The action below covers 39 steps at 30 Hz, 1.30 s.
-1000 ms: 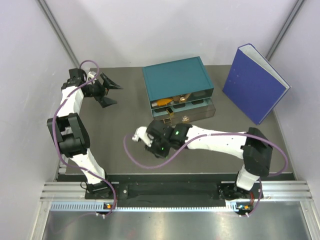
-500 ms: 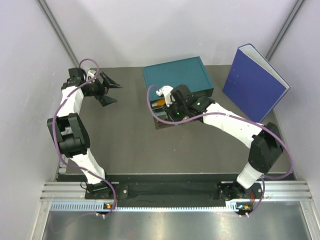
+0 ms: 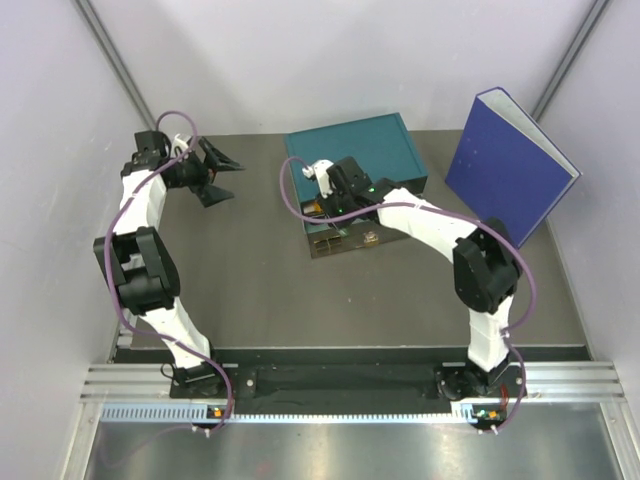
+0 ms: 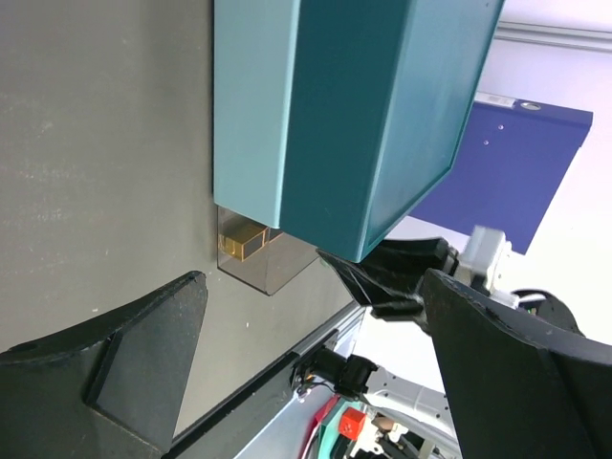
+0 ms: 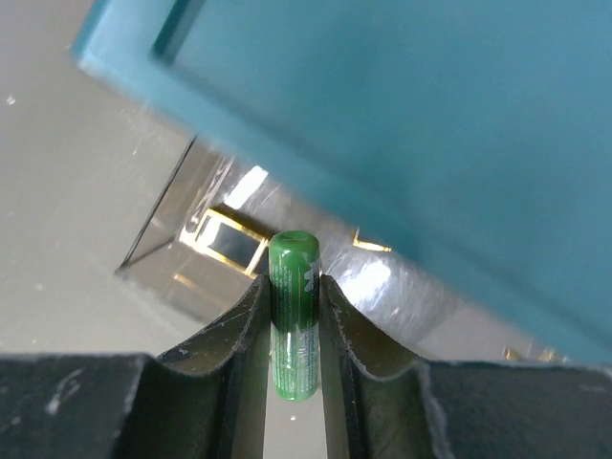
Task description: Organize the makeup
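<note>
Placement step, from above: right gripper (image 3: 328,200) hovers at teal drawer box (image 3: 355,150), twelve o'clock; left gripper (image 3: 225,180) hangs at ten. Left wrist: fingers (image 4: 124,373) spread, empty. Right wrist: fingers (image 5: 239,335) clench green capsule (image 5: 294,316); next, likely lowering it into clear drawer (image 5: 177,239).

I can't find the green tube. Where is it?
In the right wrist view, the green tube is pinched between the right gripper's fingers, in front of the teal box, by its open clear drawer.

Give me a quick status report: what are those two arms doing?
Left end effector open, empty, off to the side. Right end effector shut on green capsule, at the open clear drawer of the teal drawer box. Nothing seen blocking.
</note>
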Each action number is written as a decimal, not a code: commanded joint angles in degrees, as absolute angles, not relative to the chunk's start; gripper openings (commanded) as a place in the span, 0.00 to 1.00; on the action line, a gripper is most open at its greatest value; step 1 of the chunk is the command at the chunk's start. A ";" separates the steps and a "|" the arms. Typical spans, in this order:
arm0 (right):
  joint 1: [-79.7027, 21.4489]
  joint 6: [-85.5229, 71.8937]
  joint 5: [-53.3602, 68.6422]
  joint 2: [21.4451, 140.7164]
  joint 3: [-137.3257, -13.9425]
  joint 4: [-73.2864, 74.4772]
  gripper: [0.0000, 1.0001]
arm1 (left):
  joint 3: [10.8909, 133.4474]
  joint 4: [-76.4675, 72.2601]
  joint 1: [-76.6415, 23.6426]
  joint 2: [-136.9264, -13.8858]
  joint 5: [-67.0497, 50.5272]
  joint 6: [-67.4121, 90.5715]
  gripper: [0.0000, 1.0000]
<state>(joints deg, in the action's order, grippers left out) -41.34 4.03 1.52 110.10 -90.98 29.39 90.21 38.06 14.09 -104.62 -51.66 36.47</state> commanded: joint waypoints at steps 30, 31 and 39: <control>-38.50 -3.77 -0.70 88.42 -63.56 18.73 0.00 | 116.37 40.69 -12.56 -116.18 -30.59 32.25 0.24; -38.58 -4.21 -0.27 88.50 -61.28 18.20 0.00 | 116.19 40.52 -12.74 -116.97 -30.24 32.52 0.09; -38.58 -7.21 -1.30 91.05 -55.37 11.52 0.00 | 116.10 39.81 -13.54 -120.32 -30.67 34.19 0.00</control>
<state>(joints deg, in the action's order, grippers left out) -39.20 -5.10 -0.01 90.50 -55.44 18.61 113.84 40.36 -12.93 -119.79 -30.87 33.41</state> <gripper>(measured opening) 0.003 0.010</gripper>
